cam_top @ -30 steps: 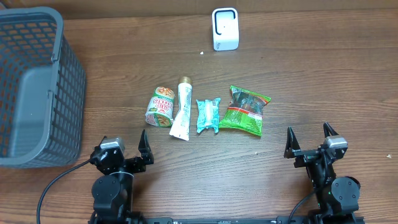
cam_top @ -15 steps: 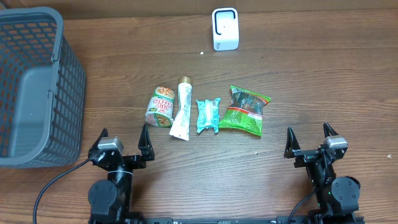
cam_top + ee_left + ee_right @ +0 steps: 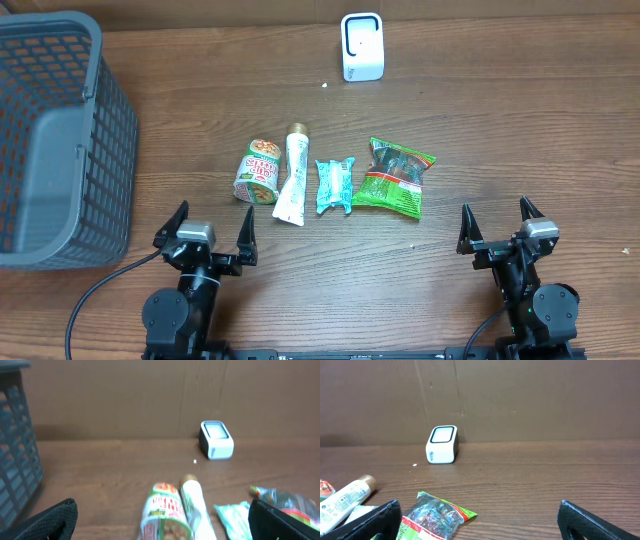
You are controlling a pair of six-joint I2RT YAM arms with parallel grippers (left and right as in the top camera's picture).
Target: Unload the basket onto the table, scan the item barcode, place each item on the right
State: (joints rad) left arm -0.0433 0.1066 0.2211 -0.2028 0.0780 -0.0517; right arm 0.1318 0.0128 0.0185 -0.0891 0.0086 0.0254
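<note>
Snack packet flat on table; scanner at far edge; left fingers, right fingers spread, empty.

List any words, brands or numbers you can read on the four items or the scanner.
Only the noodle cup's text can be read.
Noodle cup: red and green print, reads "Cup Noodles".
Tube: print too small to read.
Teal packet: print too small to read.
Green bag: print too small to read.
Scanner: no lettering shows.
</note>
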